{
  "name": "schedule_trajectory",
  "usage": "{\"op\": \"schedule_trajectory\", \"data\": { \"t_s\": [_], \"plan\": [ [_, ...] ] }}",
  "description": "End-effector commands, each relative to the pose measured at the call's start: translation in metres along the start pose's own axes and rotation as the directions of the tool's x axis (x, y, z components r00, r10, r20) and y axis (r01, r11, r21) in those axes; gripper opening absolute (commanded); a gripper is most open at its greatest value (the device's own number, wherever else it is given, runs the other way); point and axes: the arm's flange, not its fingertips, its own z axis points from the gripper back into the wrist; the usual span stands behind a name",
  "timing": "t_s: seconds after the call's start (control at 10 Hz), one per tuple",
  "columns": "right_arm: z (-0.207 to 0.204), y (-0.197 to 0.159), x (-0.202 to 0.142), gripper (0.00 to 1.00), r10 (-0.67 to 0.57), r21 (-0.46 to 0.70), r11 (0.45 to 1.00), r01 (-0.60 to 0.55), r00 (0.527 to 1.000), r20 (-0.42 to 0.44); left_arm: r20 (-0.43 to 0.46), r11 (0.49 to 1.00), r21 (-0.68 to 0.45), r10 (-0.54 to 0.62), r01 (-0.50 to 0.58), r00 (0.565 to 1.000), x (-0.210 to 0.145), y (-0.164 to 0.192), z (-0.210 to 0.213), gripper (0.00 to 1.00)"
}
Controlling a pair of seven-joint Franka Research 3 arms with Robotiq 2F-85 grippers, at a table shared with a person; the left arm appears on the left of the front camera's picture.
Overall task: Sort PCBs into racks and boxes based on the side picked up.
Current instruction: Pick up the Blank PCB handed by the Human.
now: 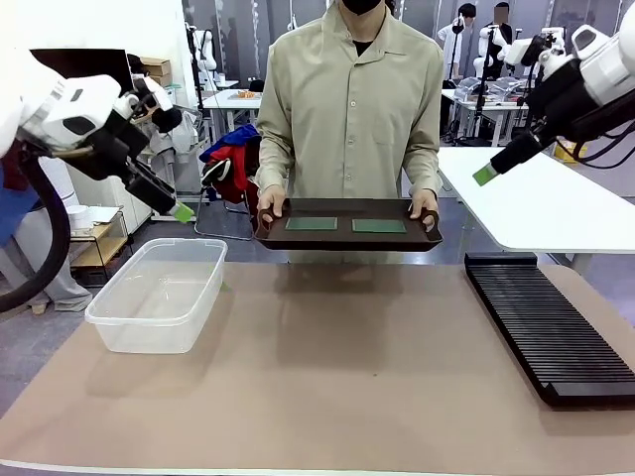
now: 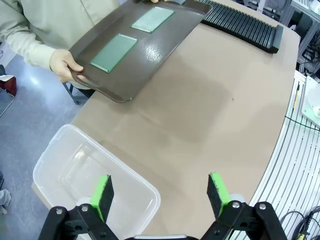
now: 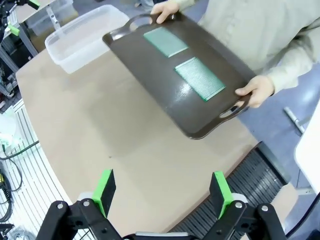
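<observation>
Jaws apart and empty on both sides: left jaws hang raised above the surface's (image 1: 337,387) far-left corner, right jaws raised beyond the far-right corner. Clear box (image 1: 149,332) sits at the far-left corner, open top, empty. Black rack (image 1: 551,332) lies along the right edge, running from the far-right corner toward the near edge, slots bare. Person at the far edge holds a dark brown tray (image 1: 342,241) by its handles, one hand (image 1: 270,203) at each end, other hand (image 1: 425,205). Both PCBs lie flat in the tray, side by side and apart: left board (image 1: 312,224), right board (image 1: 379,226).
</observation>
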Motion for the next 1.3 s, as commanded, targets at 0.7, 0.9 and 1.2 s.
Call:
{"op": "schedule_trajectory", "data": {
  "t_s": [0.7, 0.9, 1.2],
  "plan": [
    [0.001, -0.029, 0.013, 1.0, 0.0, -0.115, 0.993, 0.005, 0.999, 0.045, 0.083, 0.998, 0.066, -0.016, 0.01, 0.996, 0.012, -0.01, 0.021, 1.0],
    [0.003, -0.027, 0.014, 1.0, -0.01, -0.084, 0.996, 0.014, 0.999, 0.044, 0.055, 0.998, 0.053, -0.025, 0.022, 0.998, 0.015, -0.002, 0.025, 1.0],
    [0.003, -0.027, 0.014, 1.0, -0.01, -0.084, 0.996, 0.014, 0.999, 0.044, 0.055, 0.998, 0.053, -0.025, 0.022, 0.998, 0.015, -0.002, 0.025, 1.0]
  ]
}}
